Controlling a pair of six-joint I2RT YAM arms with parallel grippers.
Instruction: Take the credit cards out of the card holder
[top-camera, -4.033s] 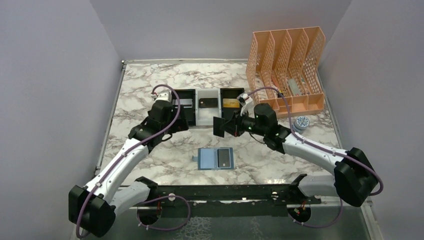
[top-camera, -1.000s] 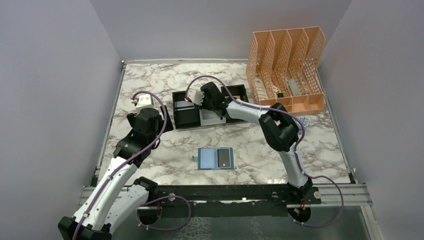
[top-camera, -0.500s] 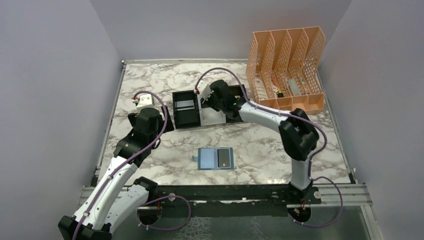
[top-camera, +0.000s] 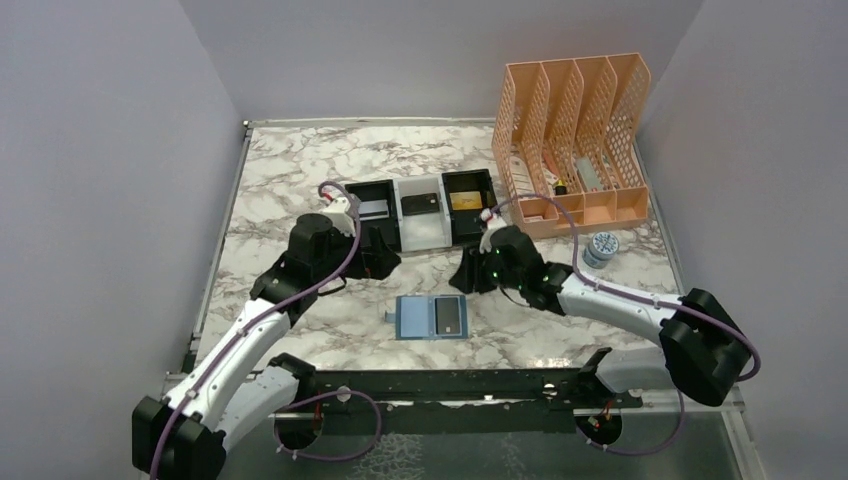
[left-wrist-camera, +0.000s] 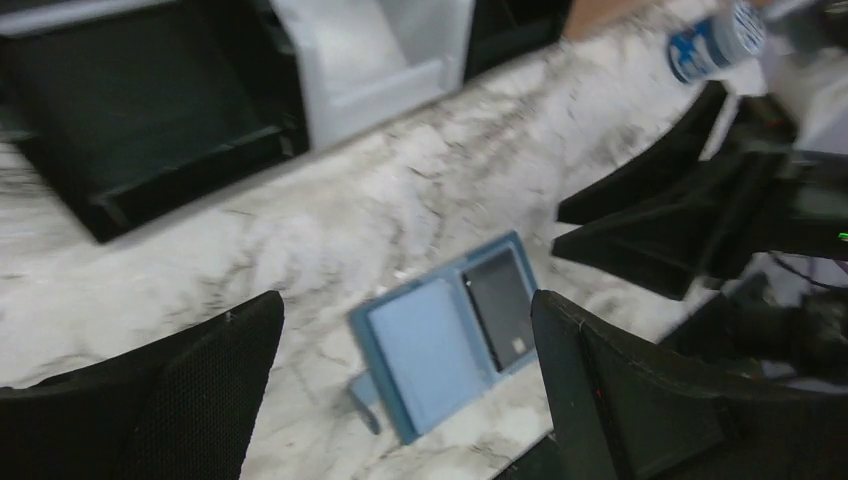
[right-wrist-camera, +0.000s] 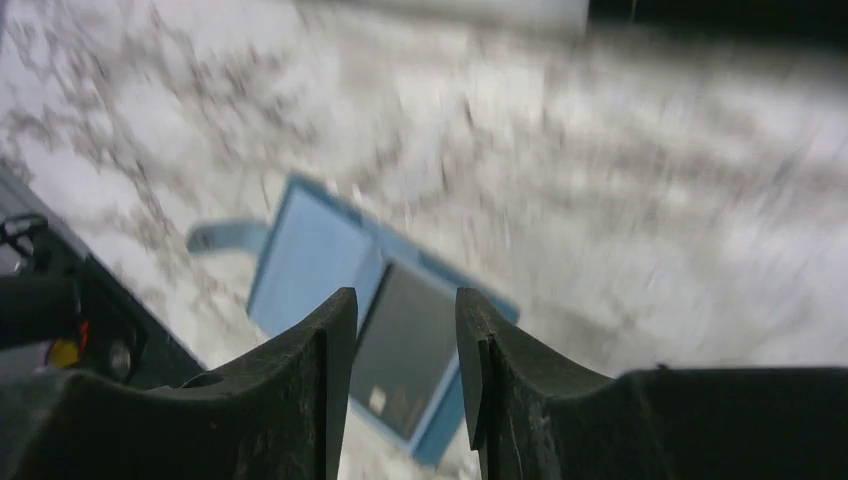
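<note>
**Desk:** What sits nearest the arm bases?

**Photographer:** The card holder (top-camera: 431, 317), lying open and flat on the marble table (top-camera: 300, 170), its two light-blue panels facing up. A dark card (top-camera: 450, 316) is tucked into the right panel. The left panel shows bare blue, and a small tab sticks out from its left edge.

**Desk:** And the grippers?

**Photographer:** Both hover just beyond it. The right gripper (right-wrist-camera: 400, 300) hangs over the holder's far right corner. Its fingers (right-wrist-camera: 310, 380) are parted by a narrow gap with nothing between them, and the dark card shows through that gap from the wrist camera. The left gripper (left-wrist-camera: 407, 297) is farther left, near the front of the tray (top-camera: 421, 238). Its fingers (left-wrist-camera: 180, 400) are spread wide and empty, and its camera looks down on the holder.

**Desk:** Farther back?

**Photographer:** The three-compartment tray has black ends and a white middle. A silvery card (top-camera: 372, 208) lies in the left compartment, a black card (top-camera: 418, 204) in the middle one, and a gold card (top-camera: 462, 202) in the right one. To the right of the tray stand a small round blue-and-white tin (top-camera: 603, 245) and, at the far right corner, an orange mesh file rack (top-camera: 575, 140).
</note>
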